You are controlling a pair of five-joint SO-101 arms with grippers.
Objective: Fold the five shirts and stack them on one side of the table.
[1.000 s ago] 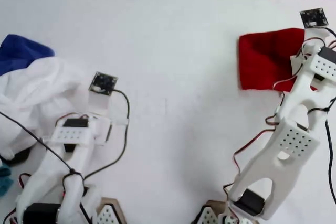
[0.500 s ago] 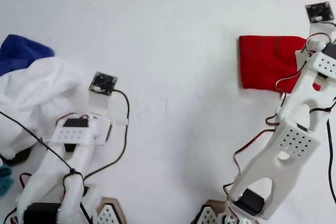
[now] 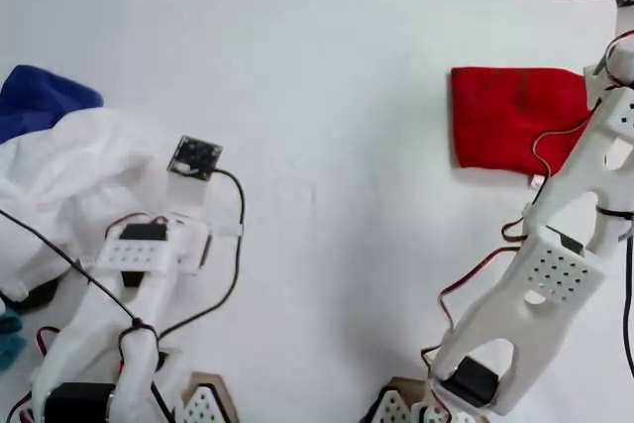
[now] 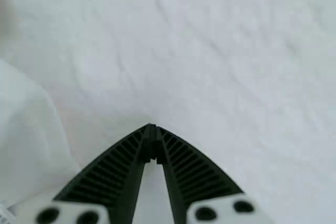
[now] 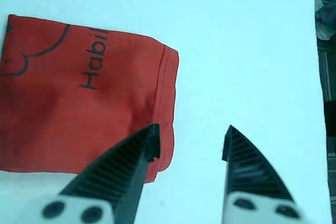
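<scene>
Closest in, the left end effector [image 4: 151, 132] is pinched tight on nothing above the white bench [image 3: 327, 96], while farther back the right end effector [image 5: 190, 132] gapes wide and empty over the edge of the folded red cloth shirt [image 5: 79, 93] lying at the bench's right side.

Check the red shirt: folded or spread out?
Folded: the red shirt lies as a compact rectangle with straight edges on the table.

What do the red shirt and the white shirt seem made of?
Red shirt: matte, soft knit, likely cotton jersey; limp folded edges, stitched hem. White shirt: thin matte cloth, probably similar; it rumples in soft folds, weave not discernible.
</scene>
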